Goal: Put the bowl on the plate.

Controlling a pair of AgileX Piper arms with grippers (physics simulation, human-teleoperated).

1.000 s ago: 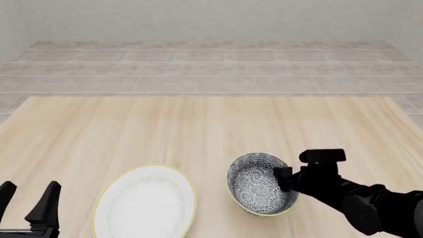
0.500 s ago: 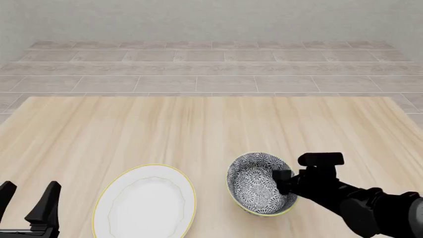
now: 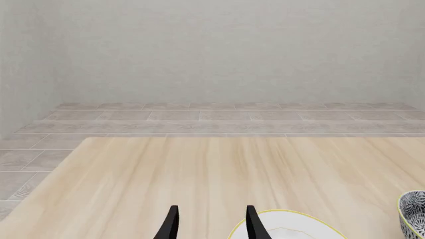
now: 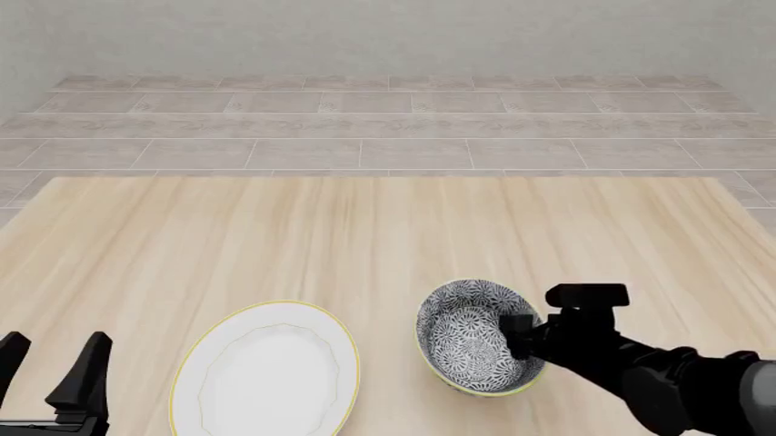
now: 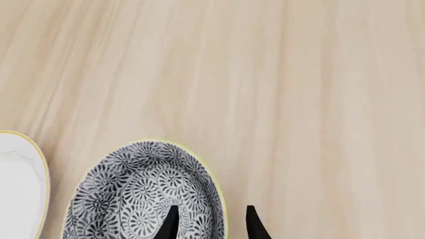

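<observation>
One bowl (image 4: 475, 338) and one plate (image 4: 265, 371) side by side on table (image 4: 363, 236), apart; right gripper (image 4: 522, 334) straddling bowl's right rim, fingers parted; left gripper (image 4: 49, 372) spread, idle beside plate.

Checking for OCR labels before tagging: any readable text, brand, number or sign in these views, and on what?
None readable in any view.
The bowl carries only a floral pattern, no lettering.
The plate is plain white with a yellow rim.
The table, the arms and the tiled floor show no marks.
</observation>
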